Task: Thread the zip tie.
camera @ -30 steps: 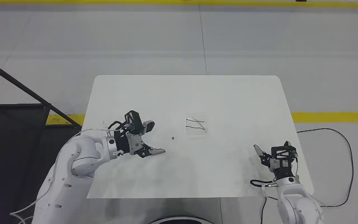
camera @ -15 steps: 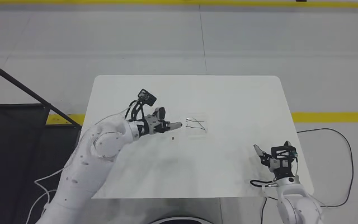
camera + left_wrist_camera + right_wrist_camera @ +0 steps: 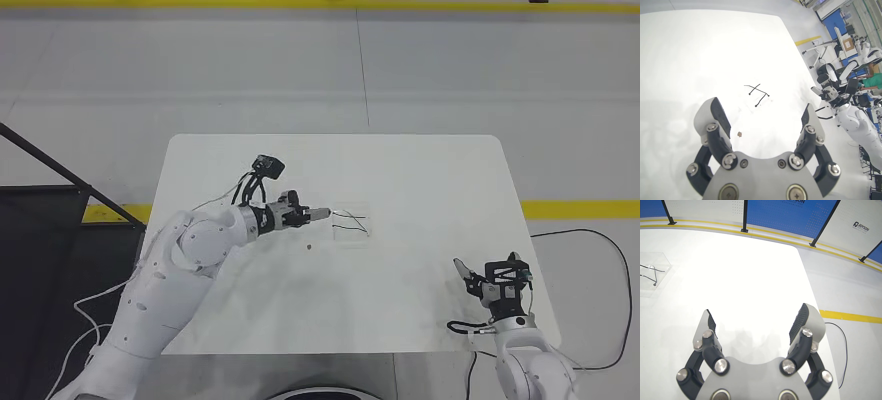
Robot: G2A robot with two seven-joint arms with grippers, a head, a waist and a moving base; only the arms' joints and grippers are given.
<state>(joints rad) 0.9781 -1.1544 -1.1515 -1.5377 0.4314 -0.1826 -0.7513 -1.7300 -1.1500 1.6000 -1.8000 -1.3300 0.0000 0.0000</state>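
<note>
Thin black zip ties [image 3: 349,221] lie crossed on a clear low block [image 3: 353,226] at the middle of the white table [image 3: 420,170]. The left wrist view shows the zip ties [image 3: 757,92] ahead of my left gripper [image 3: 762,111], which is open and empty. In the top view that left gripper [image 3: 312,214] hovers just left of the ties. My right gripper [image 3: 490,271] rests near the table's front right corner, far from them. The right gripper [image 3: 757,321] is open and empty, with the zip ties [image 3: 653,273] and clear block [image 3: 660,262] off to its side.
A small brown speck [image 3: 309,246] lies on the table in front of the left gripper; the speck [image 3: 739,134] sits between its fingers in the left wrist view. A black cable [image 3: 590,240] curls on the floor beyond the table's right edge.
My left arm has swung from the table's front left toward the middle, bringing its open gripper up beside the zip ties. The right arm has stayed still.
</note>
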